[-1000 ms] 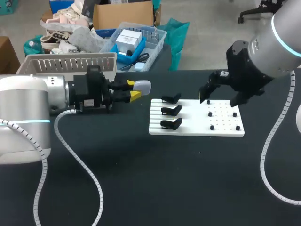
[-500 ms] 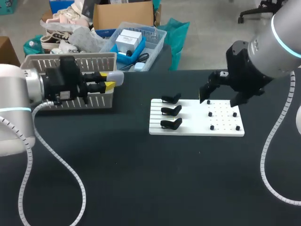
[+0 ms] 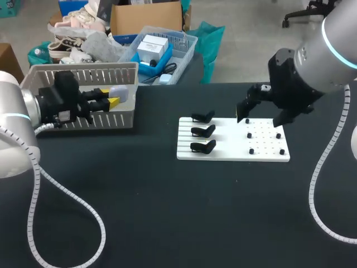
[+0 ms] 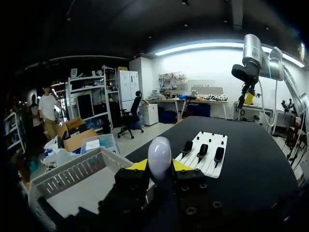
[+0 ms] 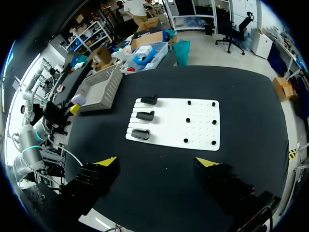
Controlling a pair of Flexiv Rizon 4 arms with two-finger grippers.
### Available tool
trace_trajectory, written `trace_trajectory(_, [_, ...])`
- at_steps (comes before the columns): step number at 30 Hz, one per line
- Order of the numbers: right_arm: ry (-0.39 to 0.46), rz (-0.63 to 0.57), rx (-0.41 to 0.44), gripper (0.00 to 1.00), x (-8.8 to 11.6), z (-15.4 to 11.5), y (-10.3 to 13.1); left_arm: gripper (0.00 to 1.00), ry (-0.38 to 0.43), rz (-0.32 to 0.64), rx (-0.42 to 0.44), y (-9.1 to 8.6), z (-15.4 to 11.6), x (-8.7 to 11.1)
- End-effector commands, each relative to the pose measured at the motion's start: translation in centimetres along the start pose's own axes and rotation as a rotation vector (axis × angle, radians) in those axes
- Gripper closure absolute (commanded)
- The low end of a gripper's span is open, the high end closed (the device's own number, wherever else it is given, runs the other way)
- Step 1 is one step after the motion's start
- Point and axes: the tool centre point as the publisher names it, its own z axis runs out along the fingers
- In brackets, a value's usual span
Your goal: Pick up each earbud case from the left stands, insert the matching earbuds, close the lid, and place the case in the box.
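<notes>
A pale, closed earbud case (image 3: 119, 92) sits between the yellow fingertips of my left gripper (image 3: 113, 99), which is shut on it and holds it over the white slatted box (image 3: 56, 74) at the table's back left. In the left wrist view the case (image 4: 160, 153) stands upright in the gripper (image 4: 157, 165), with the box (image 4: 72, 176) beside and below. Three black stands (image 3: 203, 132) on the white board (image 3: 223, 154) are bare. My right gripper (image 3: 261, 114) hangs open above the board's far right edge; in its own view the gripper (image 5: 157, 162) holds nothing above the board (image 5: 203, 125).
Small black pegs (image 3: 263, 135) dot the board's right half. The left arm's white coiled cable (image 3: 83, 209) loops across the dark tabletop at the front left, and the right arm's cable (image 3: 316, 184) hangs at the right side.
My left arm has swung left with the case, from beside the board to over the box. The right arm has stayed still.
</notes>
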Motion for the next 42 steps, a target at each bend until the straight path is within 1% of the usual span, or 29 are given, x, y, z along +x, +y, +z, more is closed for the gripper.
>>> trace_trajectory(1, [-0.008,0.002,0.002,0.00,0.2,0.0,0.0,1.00,0.036,-0.009,-0.130,0.6,-0.9,0.0])
trace_trajectory(3, [-0.008,0.002,0.002,0.00,0.2,0.0,0.0,1.00,0.063,-0.008,-0.150,1.2,-1.6,0.2])
trace_trajectory(7, [-0.008,0.002,0.002,0.00,0.2,0.0,0.0,1.00,0.083,-0.017,-0.192,2.1,-2.4,0.2])
trace_trajectory(13, [-0.008,0.002,0.002,0.00,0.2,0.0,0.0,1.00,0.127,-0.035,-0.228,4.2,-2.7,1.3])
trace_trajectory(16, [-0.008,0.002,0.002,0.00,0.2,0.0,0.0,1.00,0.147,-0.048,-0.241,5.3,-2.4,1.7])
trace_trajectory(20, [-0.008,0.002,0.002,0.00,0.2,0.0,0.0,1.00,0.157,-0.067,-0.269,7.5,-1.8,2.3])
trace_trajectory(24, [-0.008,0.002,0.002,0.00,0.2,0.0,0.0,1.00,0.165,-0.078,-0.282,9.1,-1.4,2.6])
trace_trajectory(25, [-0.008,0.002,0.002,0.00,0.2,0.0,0.0,1.00,0.164,-0.086,-0.287,9.9,-1.2,2.7])
trace_trajectory(27, [-0.008,0.002,0.002,0.00,0.2,0.0,0.0,1.00,0.170,-0.094,-0.297,10.8,-0.9,2.9])
trace_trajectory(29, [-0.008,0.002,0.002,0.00,0.2,0.0,0.0,1.00,0.175,-0.107,-0.301,11.3,-0.6,3.1])
trace_trajectory(30, [-0.008,0.002,0.002,0.00,0.2,0.0,0.0,0.94,0.177,-0.110,-0.304,11.5,-0.3,3.2])
trace_trajectory(31, [-0.008,0.002,0.002,0.00,0.2,0.0,0.0,0.67,0.181,-0.113,-0.313,11.8,-0.1,3.2])
trace_trajectory(32, [-0.008,0.002,0.002,0.00,0.2,0.0,0.0,0.51,0.180,-0.116,-0.315,12.0,0.1,3.3])
trace_trajectory(33, [-0.008,0.002,0.002,0.00,0.2,0.0,0.0,0.13,0.181,-0.117,-0.315,12.2,0.4,3.3])
trace_trajectory(34, [-0.008,0.002,0.002,0.00,0.2,0.0,0.0,0.00,0.183,-0.120,-0.316,12.3,0.5,3.4])
trace_trajectory(40, [-0.008,0.002,0.002,0.00,0.2,0.0,0.0,0.00,0.183,-0.112,-0.307,12.4,0.8,3.5])
trace_trajectory(42, [-0.008,0.002,0.002,0.00,0.2,0.0,0.0,0.00,0.175,-0.090,-0.295,12.2,0.8,3.3])
